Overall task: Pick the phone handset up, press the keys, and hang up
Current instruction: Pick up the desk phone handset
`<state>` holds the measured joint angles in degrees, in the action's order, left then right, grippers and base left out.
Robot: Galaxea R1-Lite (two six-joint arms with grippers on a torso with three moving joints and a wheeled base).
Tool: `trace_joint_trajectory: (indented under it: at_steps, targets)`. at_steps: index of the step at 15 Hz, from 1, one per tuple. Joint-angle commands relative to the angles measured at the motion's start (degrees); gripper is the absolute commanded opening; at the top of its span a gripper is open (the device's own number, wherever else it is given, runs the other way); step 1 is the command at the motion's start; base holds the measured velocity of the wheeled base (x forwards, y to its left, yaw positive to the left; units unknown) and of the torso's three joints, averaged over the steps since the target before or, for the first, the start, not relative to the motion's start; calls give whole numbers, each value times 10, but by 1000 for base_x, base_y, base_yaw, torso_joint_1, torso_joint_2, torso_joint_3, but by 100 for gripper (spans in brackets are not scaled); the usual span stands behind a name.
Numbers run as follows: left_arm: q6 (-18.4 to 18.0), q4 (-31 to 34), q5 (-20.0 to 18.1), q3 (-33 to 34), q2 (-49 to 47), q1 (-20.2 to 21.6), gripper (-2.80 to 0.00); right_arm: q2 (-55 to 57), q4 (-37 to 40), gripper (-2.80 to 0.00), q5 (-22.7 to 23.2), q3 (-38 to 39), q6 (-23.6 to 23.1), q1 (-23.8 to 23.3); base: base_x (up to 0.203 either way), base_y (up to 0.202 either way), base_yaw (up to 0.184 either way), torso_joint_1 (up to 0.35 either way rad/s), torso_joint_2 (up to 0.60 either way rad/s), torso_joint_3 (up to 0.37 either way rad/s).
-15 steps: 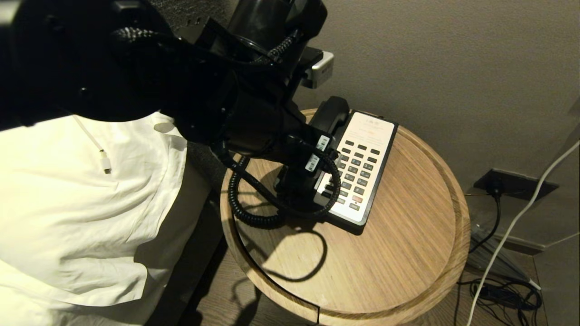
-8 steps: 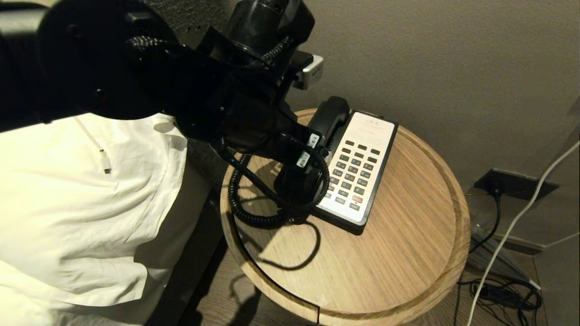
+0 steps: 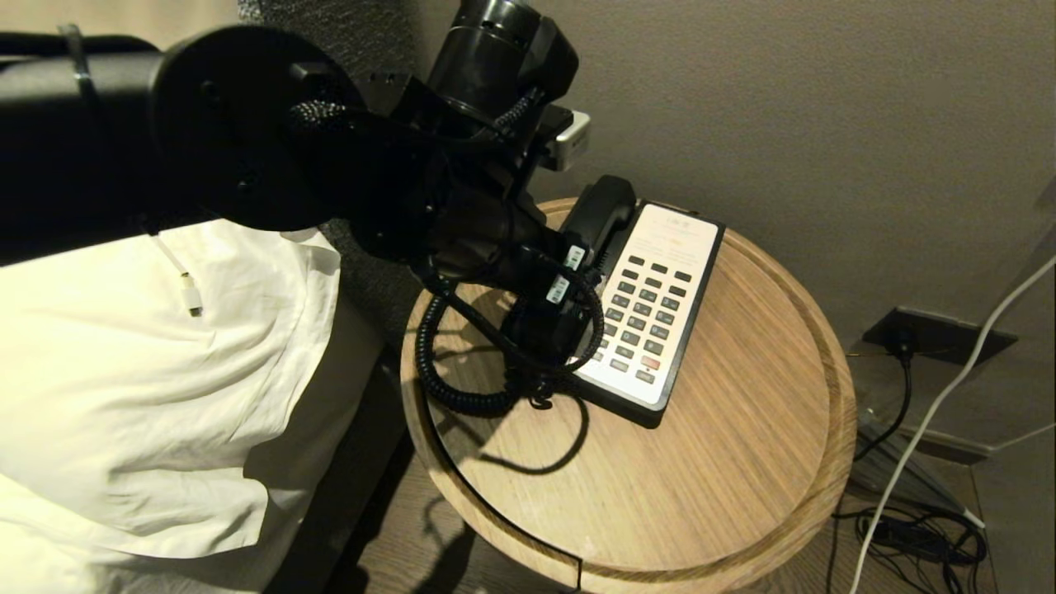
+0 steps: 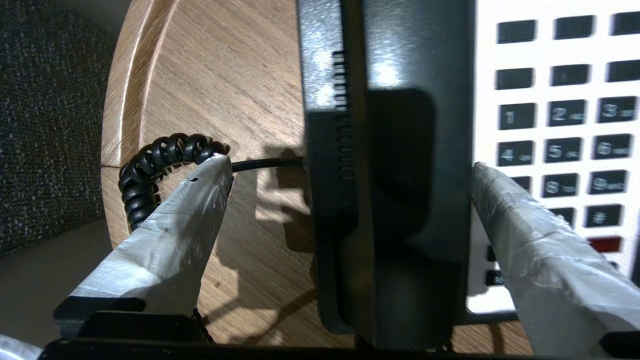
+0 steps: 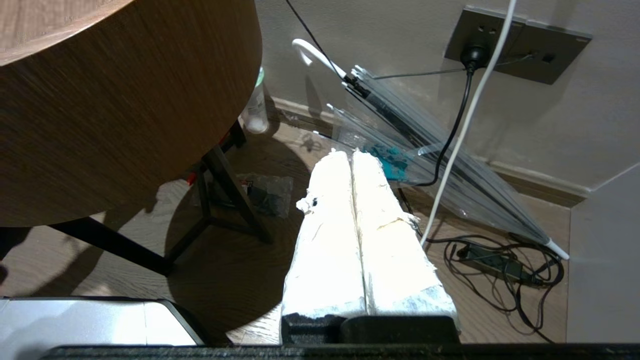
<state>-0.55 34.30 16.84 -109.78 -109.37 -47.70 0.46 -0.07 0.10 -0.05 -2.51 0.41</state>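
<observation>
The left gripper (image 3: 551, 318) is held over the phone handset (image 3: 601, 216), cradled beside the keys (image 3: 646, 312)

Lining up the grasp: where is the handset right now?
The phone handset lies in its cradle left of the keys on the round wooden table, between the open left gripper's fingers.

Phone (image 3: 660, 313) on round wooden table (image 3: 742, 462)

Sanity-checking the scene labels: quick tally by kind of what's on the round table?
Phone handset: 1
Phone base with the keys: 1
Coiled cord: 1
Total: 3, all on the round wooden table
</observation>
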Motion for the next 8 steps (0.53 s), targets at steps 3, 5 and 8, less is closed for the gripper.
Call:
trace_joint_trajectory:
  at_steps: [3,5,8]
  targets:
    - [0,-9,-1,-2,-8,1,0,0,0,-280,0,0,0,0,0,0,0,0,0,0]
    - [0,-11,-1,-2,-10,1,0,0,0,-280,0,0,0,0,0,0,0,0,0,0]
    - [1,-12,-1,-2,-11,1,0,0,0,-280,0,0,0,0,0,0,0,0,0,0]
